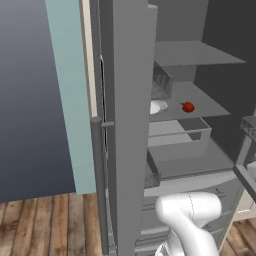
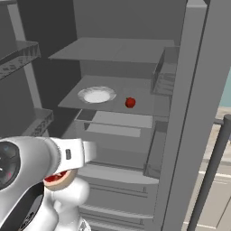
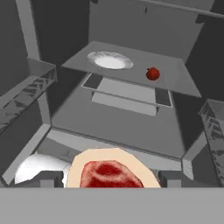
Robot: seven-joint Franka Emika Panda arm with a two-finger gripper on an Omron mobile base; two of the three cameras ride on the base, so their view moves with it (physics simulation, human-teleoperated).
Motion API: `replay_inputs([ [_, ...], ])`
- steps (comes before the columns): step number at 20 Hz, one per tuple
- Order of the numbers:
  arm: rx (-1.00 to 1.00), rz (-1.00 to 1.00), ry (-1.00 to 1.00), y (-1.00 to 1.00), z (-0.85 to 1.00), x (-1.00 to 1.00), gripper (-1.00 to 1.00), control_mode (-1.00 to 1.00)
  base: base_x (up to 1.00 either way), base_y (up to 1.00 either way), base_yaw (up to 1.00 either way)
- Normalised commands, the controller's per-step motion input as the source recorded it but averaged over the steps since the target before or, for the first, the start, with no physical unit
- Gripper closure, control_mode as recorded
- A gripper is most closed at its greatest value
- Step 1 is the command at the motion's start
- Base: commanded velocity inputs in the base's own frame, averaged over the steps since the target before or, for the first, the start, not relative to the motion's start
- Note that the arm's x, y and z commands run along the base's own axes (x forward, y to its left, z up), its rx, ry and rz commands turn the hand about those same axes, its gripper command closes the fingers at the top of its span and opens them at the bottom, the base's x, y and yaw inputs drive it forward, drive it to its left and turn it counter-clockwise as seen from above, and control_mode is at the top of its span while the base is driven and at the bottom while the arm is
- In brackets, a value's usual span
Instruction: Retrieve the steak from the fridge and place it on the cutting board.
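The fridge (image 2: 135,67) stands open, all grey inside, with flat smooth shelves. In the hand view the steak (image 3: 111,173) sits right between the two dark finger tips of the gripper (image 3: 109,183). The gripper is closed on the steak and holds it. The steak is flat and roundish, red and bumpy in the middle, with a pale tan rim all around. In the right base view a bit of the red steak (image 2: 57,178) peeks out under the white arm, in front of the lower part of the fridge.

There is open room between the steak and the shelves ahead. The fridge door (image 1: 125,125) stands close on one side, with a long bar handle (image 1: 98,185) down its edge. Wire-sided door bins stick out near both sides.

On the middle shelf (image 3: 175,83) lie two things, well apart: one white round plate (image 3: 110,60) and one small shiny red ball (image 3: 152,73). A white round part of the arm sits low, just beside the steak. Under the middle shelf is one grey drawer (image 2: 119,124).
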Motion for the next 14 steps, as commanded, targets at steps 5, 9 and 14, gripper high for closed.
replay_inputs([
  [5,0.00,0.00,0.00,0.00,0.00,0.00,1.00,1.00,-0.97,0.02,0.00],
  [9,0.00,0.00,0.00,0.00,0.00,0.00,1.00,1.00,-0.26,-0.21,-0.72],
  [14,0.00,0.00,0.00,0.00,0.00,0.00,1.00,1.00,0.04,-0.19,-0.98],
])
